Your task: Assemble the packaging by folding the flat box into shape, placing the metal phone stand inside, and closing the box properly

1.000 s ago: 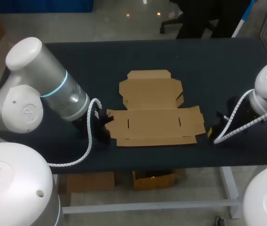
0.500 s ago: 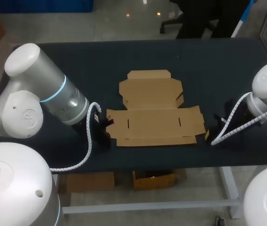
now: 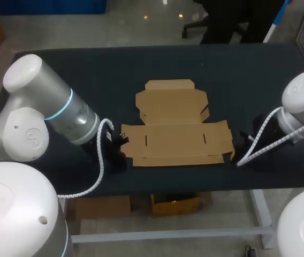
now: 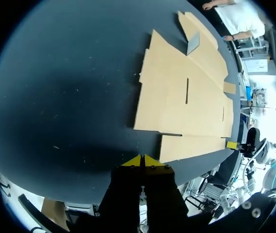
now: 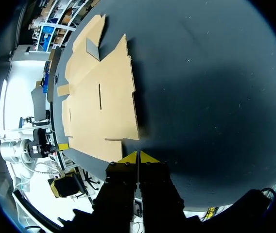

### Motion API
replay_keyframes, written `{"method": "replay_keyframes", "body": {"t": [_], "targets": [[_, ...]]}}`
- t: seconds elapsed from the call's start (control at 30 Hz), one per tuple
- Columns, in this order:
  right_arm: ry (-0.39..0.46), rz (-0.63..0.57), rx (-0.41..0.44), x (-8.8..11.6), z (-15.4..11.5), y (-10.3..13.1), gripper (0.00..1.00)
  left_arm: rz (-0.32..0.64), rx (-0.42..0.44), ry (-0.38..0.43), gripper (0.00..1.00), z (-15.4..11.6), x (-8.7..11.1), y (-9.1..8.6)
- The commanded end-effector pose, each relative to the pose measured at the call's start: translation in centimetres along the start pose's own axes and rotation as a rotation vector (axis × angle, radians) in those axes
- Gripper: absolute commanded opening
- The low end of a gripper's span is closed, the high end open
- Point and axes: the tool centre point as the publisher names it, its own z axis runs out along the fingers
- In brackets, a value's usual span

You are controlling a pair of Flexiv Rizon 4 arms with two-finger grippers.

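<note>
The flat brown cardboard box point(image 3: 176, 126) lies unfolded in the middle of the dark table, its lid panel toward the far side. My left gripper point(image 3: 121, 144) sits low at the box's near left corner, shut and empty; in the left wrist view its yellow tips point(image 4: 142, 159) meet just short of the cardboard point(image 4: 186, 97). My right gripper point(image 3: 233, 155) is at the near right corner, also shut on nothing, its tips point(image 5: 138, 156) close to the cardboard's edge point(image 5: 99, 97). No metal phone stand shows in any view.
The table's front edge point(image 3: 184, 184) runs close behind both grippers. The dark tabletop point(image 3: 88, 75) stretches bare around the box. Each wrist view catches the other arm's yellow tip point(image 4: 232, 144) point(image 5: 62, 146) across the cardboard.
My right gripper has crept left toward the box's right corner. The left arm's elbow has shifted slightly left, while its gripper has barely moved. The box lies unchanged.
</note>
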Motion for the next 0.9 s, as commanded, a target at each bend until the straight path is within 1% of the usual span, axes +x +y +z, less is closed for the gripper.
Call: {"method": "replay_keyframes", "body": {"t": [0.03,0.2,0.9], "targets": [[0.006,0.004,-0.001,-0.2,0.4,0.0,0.0,0.019,-0.002,0.018,0.0,0.7,-0.1,-0.2],[0.015,0.008,0.004,-0.2,0.9,0.1,0.0,0.05,-0.002,0.032,0.0,1.3,0.0,-0.4],[0.048,0.019,0.013,-0.4,2.0,0.1,0.0,0.082,-0.004,0.07,0.0,1.8,0.3,-0.5]]}}
